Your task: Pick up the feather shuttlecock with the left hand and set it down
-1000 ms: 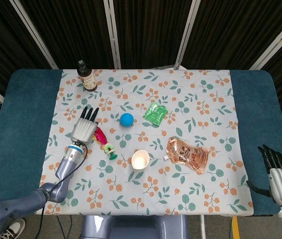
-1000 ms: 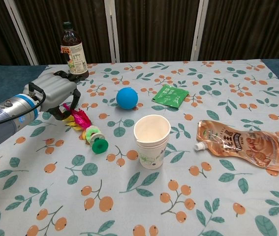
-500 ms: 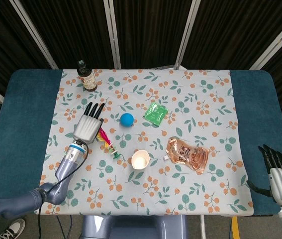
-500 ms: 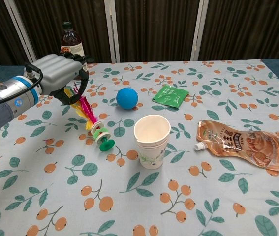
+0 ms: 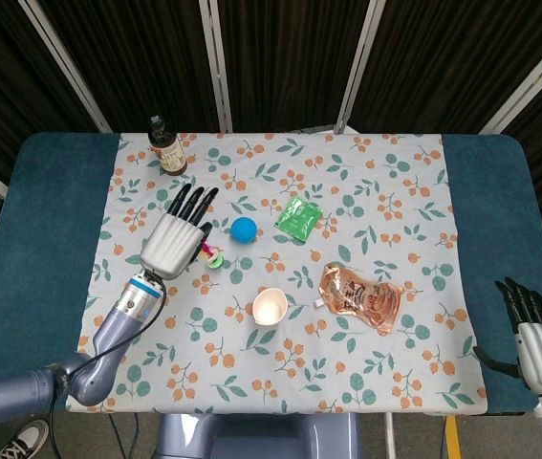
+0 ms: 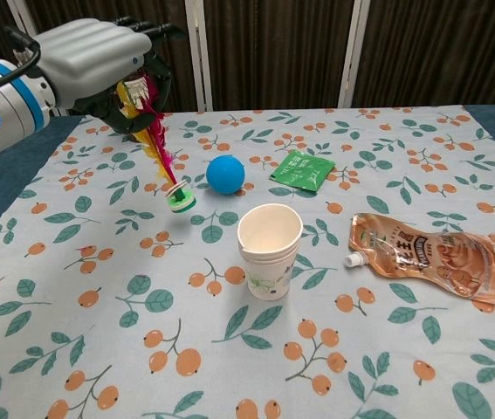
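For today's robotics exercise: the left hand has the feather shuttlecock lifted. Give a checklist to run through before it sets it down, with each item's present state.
1. Left hand holds the feather shuttlecock by its feathers: ok.
2. Shuttlecock is clear of the table, base hanging down: ok.
3. Blue ball lies close to the hanging base: not ok.
4. Paper cups stand apart from it: ok.
5. Right hand is away at the table's edge: ok.
6. Grip firmness: cannot tell.
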### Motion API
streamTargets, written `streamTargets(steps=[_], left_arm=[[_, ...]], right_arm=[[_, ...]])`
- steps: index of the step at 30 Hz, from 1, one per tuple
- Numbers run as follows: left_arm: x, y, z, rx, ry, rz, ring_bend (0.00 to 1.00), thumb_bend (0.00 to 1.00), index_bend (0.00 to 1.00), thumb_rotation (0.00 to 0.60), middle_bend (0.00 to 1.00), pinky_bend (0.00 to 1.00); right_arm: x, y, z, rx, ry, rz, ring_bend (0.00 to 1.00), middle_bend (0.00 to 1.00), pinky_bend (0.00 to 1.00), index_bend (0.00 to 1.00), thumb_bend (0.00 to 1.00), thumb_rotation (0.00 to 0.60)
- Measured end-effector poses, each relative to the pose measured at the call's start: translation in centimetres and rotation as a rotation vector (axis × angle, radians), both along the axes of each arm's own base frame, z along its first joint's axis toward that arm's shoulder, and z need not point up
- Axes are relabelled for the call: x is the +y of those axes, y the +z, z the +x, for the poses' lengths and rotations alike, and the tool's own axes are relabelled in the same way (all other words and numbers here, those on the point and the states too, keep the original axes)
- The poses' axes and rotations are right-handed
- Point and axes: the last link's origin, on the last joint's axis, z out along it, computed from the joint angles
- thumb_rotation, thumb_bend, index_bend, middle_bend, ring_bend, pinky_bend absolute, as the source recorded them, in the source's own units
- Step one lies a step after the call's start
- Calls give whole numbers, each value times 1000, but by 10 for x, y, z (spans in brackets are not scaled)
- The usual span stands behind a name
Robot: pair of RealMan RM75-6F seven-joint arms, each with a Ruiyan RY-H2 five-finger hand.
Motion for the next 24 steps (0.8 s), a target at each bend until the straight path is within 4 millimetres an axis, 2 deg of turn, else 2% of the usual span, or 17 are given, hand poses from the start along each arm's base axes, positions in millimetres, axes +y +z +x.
streamTargets(steps=[7, 24], left_arm=[[-13, 16, 1, 11, -39, -1, 0, 568, 628, 600, 15, 0], [-24, 19, -33, 47, 13, -29, 0, 568, 628, 600, 17, 0]], right_arm=[[0, 0, 0, -2, -3, -2, 0, 0, 0, 0, 97, 600], [1, -1, 0, 0, -8, 0, 0, 0, 0, 0, 97, 600]])
